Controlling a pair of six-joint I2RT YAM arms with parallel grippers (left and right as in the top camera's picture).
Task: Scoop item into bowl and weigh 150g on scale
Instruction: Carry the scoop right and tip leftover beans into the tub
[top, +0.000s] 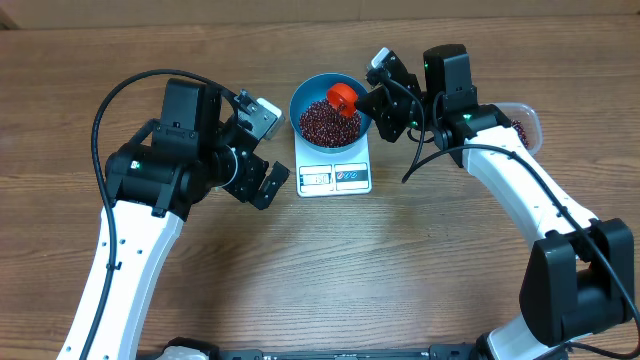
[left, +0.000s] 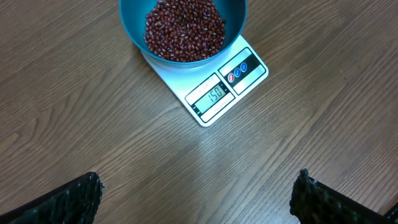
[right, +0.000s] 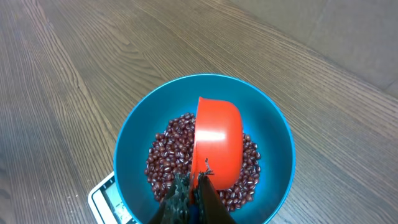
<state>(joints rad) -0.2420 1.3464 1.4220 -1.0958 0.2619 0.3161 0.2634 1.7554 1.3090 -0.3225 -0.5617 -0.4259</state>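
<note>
Ahead of the left gripper's (left: 198, 198) wide-spread fingers lies bare table (left: 93, 124), open on both sides. Farther ahead stands the scale (left: 249, 70), reading 150, with the bowl (left: 132, 25) of beans (left: 183, 28) on it. The right gripper (right: 189, 200) reaches in over the bowl's rim, its fingers pinched shut on an orange scoop (right: 217, 146) tilted just above the beans. A tub (top: 527, 118) sits behind that arm, partly hidden.

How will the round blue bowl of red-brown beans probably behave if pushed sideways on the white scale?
The round deep blue bowl is probably heavy for its size: small red-brown beans fill much of it. It looks as wide as the flat white scale, so a push may slide it over the edge and tip it. The loose beans would likely shift.
</note>
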